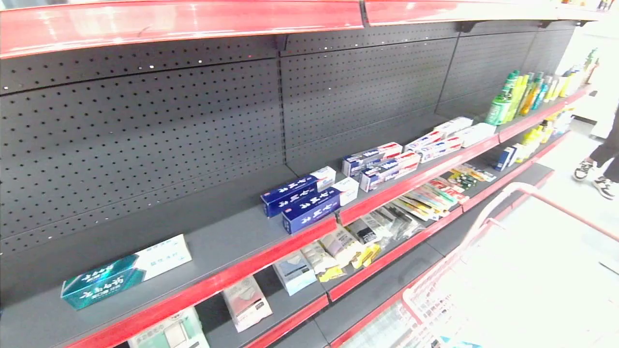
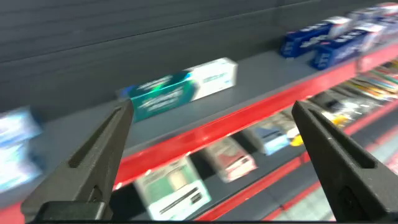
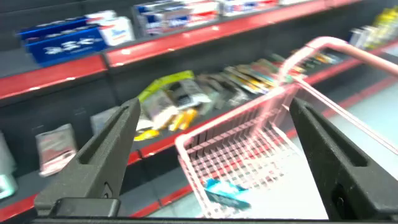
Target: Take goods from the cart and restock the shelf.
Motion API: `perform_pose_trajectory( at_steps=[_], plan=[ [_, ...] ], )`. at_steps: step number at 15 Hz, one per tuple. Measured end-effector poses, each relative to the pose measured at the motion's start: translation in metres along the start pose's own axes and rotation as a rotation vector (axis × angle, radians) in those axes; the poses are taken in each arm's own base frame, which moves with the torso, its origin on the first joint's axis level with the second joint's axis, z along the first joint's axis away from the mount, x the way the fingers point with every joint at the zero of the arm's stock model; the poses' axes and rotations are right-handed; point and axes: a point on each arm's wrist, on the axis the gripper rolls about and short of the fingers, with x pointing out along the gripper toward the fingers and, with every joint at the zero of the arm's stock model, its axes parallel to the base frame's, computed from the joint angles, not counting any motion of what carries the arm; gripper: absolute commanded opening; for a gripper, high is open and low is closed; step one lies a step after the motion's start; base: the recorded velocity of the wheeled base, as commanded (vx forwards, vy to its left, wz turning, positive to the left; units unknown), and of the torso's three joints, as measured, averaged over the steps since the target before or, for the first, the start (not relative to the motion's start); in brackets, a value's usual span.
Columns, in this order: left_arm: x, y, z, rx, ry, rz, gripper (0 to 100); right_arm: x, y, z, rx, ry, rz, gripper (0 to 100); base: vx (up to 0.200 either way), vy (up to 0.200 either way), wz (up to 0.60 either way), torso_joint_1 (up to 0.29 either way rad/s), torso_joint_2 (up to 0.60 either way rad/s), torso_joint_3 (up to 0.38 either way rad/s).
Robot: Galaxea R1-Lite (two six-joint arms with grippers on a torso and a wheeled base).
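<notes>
Though glare whitens the inside of the cart (image 1: pixel 430 299) in the head view, the right wrist view shows a blurred teal packet (image 3: pixel 227 191) lying in it, its print unreadable. The left hand (image 2: pixel 212 107) hangs released, fingers spread, facing the shelf (image 2: pixel 267 78) near a teal box (image 2: pixel 180 87). The right hand (image 3: pixel 214 106), likewise released, is poised above the cart.

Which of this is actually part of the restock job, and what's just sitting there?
Job:
cart
teal pack inside it
shelf
left tool and right tool, both open and empty

Just sitting there, already stocked:
teal box
blue boxes
green bottles
flat packs one level down
</notes>
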Motion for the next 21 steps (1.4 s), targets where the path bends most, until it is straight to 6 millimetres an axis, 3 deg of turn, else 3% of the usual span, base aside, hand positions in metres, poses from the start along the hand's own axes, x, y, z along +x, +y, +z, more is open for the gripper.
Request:
perform_pose_trajectory(
  at_steps=[9, 21],
  plan=[
    [0.0000, 0.0000, 0.0000, 0.000, 0.000, 0.000, 100, 0.0000, 0.0000, -0.0001, 0.000, 0.000, 0.000, 100, 0.000, 0.000, -0.60, 0.001, 0.00, 0.001],
    [0.0000, 0.0000, 0.0000, 0.001, 0.000, 0.000, 100, 0.0008, -0.0001, 0.0005, 0.054, 0.009, -0.019, 100, 0.000, 0.000, 0.00, 0.000, 0.00, 0.000]
  ],
)
